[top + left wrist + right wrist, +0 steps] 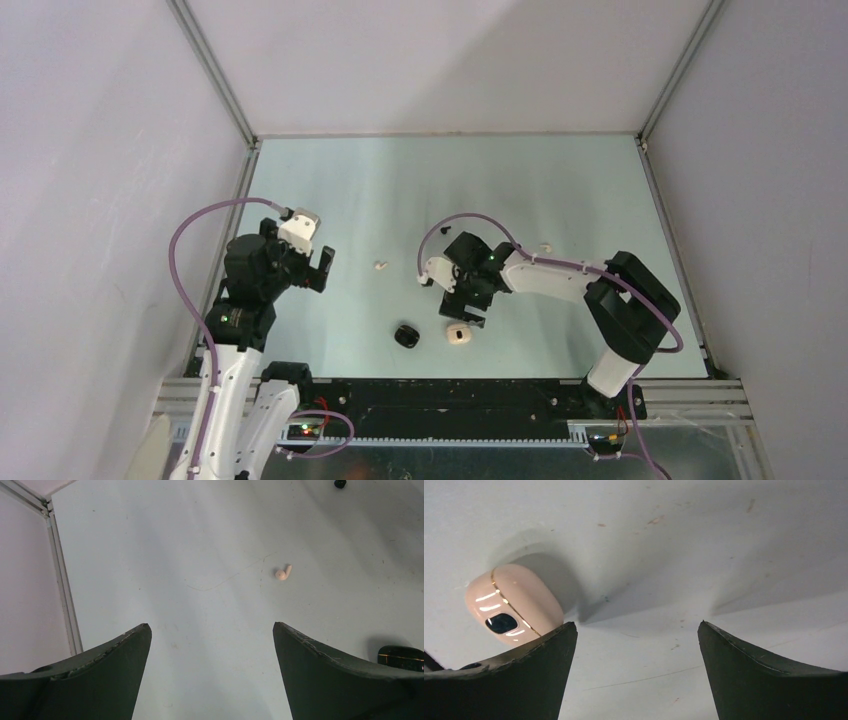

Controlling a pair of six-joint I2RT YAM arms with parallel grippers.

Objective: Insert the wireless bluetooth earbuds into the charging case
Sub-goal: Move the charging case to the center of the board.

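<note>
1. One cream-white earbud (283, 573): tiny, smooth moulded plastic with a rounded head and a short stem. It lies loose on the surface, ahead of the left claw (210, 625) and a little toward its right-hand finger, apart from both fingers.
2. A second cream-white earbud (546, 245): the same pale colour, too small to show detail. It lies on the surface at the far side of the right arm, behind the right claw (636, 625) and well apart from the first.
3. The cream charging case (514, 605): pebble-shaped and glossy, with a thin gold seam around the body and a dark oval window. Its lid is shut. It sits outside the right claw's gap, just beyond the left-hand finger in the wrist view and partly hidden by it. Whether they touch cannot be told.
4. The black charging case (406, 335): rounded, glossy and dark. It lies near the cream charging case without touching it, toward the near edge.
5. Left claw: released. Its two dark, matte, wedge-shaped fingers have scuffed edges and are spread wide, with nothing between them.
6. Right claw: released. Its fingers have the same form and are spread wide over bare surface.
7. The surface (560, 190): a pale grey-green sheet, smooth and matte, with faint scratches and specks.
</note>
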